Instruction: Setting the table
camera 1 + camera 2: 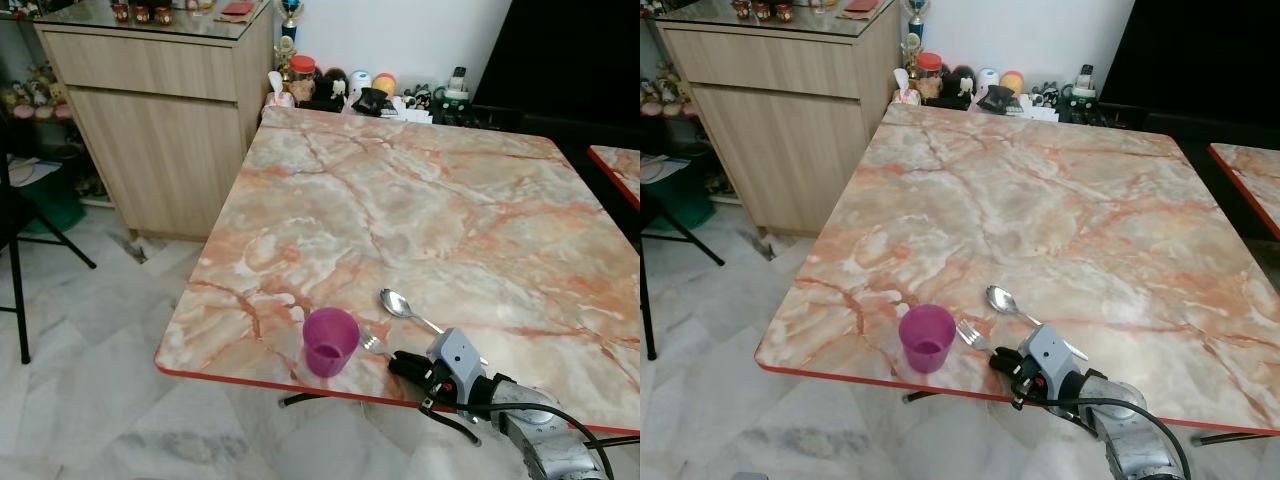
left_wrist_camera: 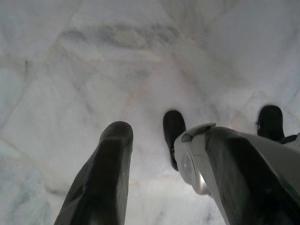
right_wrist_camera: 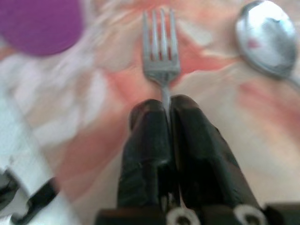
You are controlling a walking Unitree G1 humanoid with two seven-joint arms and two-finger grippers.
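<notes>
Near the marble table's (image 1: 420,220) front edge, right tool (image 3: 165,108) pinching the fork (image 3: 161,56) between purple cup (image 1: 330,341) and spoon (image 1: 398,304); left tool (image 2: 154,154) spread.

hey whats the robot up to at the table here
It is setting the table. The right gripper is shut on a fork, holding it by the handle low over the near edge of the marble table. The fork sits between a purple cup and a spoon that lies on the tabletop. The left gripper hangs open over the tiled floor, idle.
</notes>
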